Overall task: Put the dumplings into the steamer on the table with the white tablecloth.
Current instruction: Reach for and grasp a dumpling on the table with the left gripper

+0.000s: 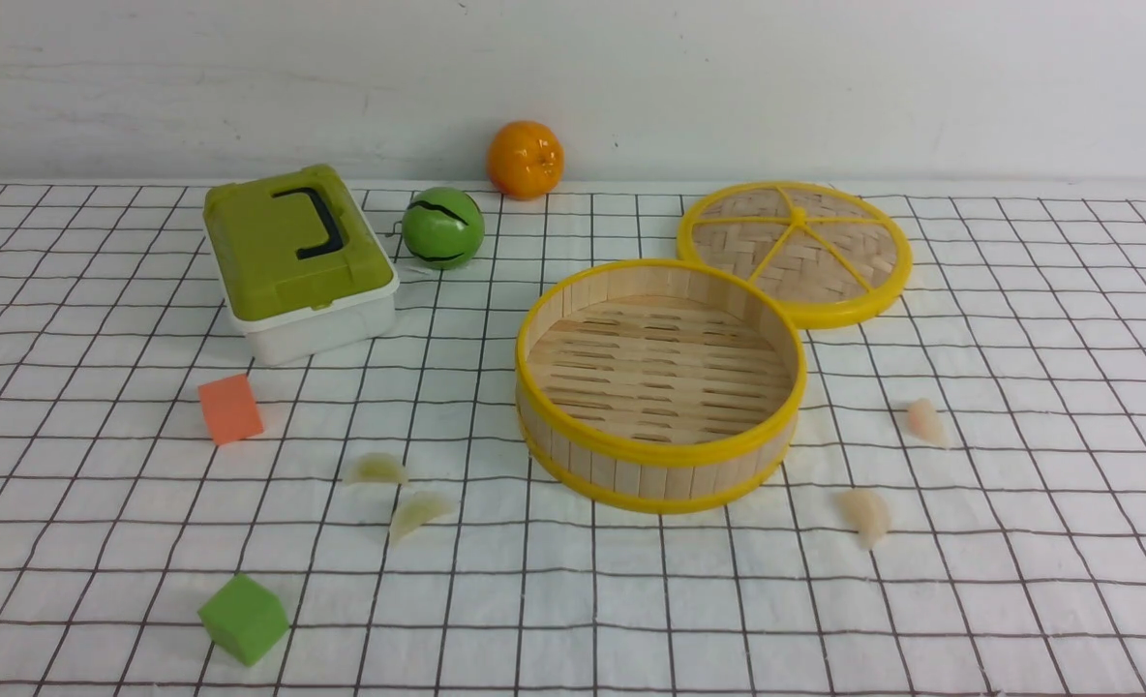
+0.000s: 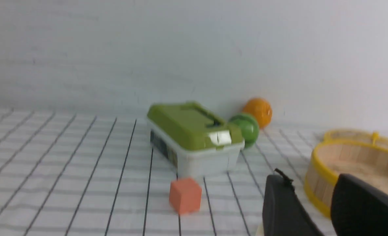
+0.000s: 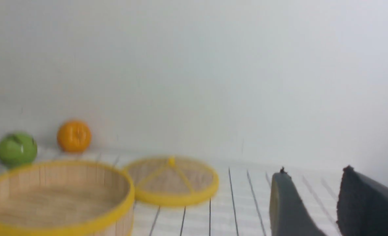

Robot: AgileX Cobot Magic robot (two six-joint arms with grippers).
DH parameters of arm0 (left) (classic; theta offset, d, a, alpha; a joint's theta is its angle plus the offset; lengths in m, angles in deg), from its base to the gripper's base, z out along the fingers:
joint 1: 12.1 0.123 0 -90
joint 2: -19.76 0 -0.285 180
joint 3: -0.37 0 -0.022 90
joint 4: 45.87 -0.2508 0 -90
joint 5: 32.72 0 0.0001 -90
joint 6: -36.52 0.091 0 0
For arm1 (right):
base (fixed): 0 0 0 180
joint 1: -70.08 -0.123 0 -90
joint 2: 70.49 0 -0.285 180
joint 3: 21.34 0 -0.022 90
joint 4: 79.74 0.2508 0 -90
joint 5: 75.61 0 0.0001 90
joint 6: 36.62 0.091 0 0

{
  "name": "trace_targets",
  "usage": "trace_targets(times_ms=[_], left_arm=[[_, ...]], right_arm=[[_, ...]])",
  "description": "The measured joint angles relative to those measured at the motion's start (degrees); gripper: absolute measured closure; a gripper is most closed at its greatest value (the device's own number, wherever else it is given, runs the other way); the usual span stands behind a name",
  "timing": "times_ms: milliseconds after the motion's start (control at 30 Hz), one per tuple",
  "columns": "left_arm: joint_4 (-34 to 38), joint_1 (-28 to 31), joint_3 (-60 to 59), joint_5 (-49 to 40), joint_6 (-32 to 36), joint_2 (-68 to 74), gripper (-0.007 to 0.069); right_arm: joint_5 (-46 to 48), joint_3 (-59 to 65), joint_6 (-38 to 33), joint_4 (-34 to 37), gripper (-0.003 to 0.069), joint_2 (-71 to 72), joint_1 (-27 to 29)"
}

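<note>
The steamer (image 1: 660,455), a round bamboo basket with yellow rims, stands empty mid-table on the white tablecloth (image 1: 1018,600). Two pale green dumplings (image 1: 376,469) (image 1: 420,511) lie to its front left. Two pinkish-white dumplings (image 1: 926,422) (image 1: 866,513) lie to its right. Neither gripper shows in the front view. In the left wrist view my left gripper (image 2: 312,178) is open and empty, with the steamer (image 2: 315,160) just beyond it. The right wrist view has my right gripper (image 3: 314,172) open and empty over bare cloth, off to the side of the steamer (image 3: 66,177).
The woven lid (image 1: 794,252) leans flat behind the steamer. A green-lidded box (image 1: 297,257), a green ball (image 1: 442,227) and an orange (image 1: 525,160) sit at the back left. An orange cube (image 1: 230,409) and a green cube (image 1: 244,618) lie front left.
</note>
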Motion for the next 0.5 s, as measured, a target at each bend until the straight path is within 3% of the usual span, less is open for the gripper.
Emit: trace_targets(times_ms=[167, 300, 367, 433, 500], left_arm=[[0.6, 0.0, 0.0, 7.52, -1.83, 0.0, 0.0395], [6.93, 0.0, 0.37, 17.39, -16.82, 0.0, 0.0398], [8.03, 0.0, 3.27, 17.54, -22.74, 0.0, 0.0421], [7.11, 0.0, 8.12, 14.99, -24.5, 0.23, 0.0476], [3.41, 0.0, 15.03, 9.61, -24.17, 3.06, 0.0559]], right_arm=[[-13.03, 0.0, 6.61, -0.15, 0.0419, 0.0, 0.0], [-20.97, 0.0, 19.61, -0.1, 0.0422, 0.07, -0.05], [-20.89, -1.33, 23.15, -0.16, 0.0445, 0.07, -0.05], [-18.37, -4.31, 24.29, -0.83, 0.0486, 0.07, -0.05], [-12.9, -9.34, 24.45, -2.15, 0.0576, -0.64, -0.05]])
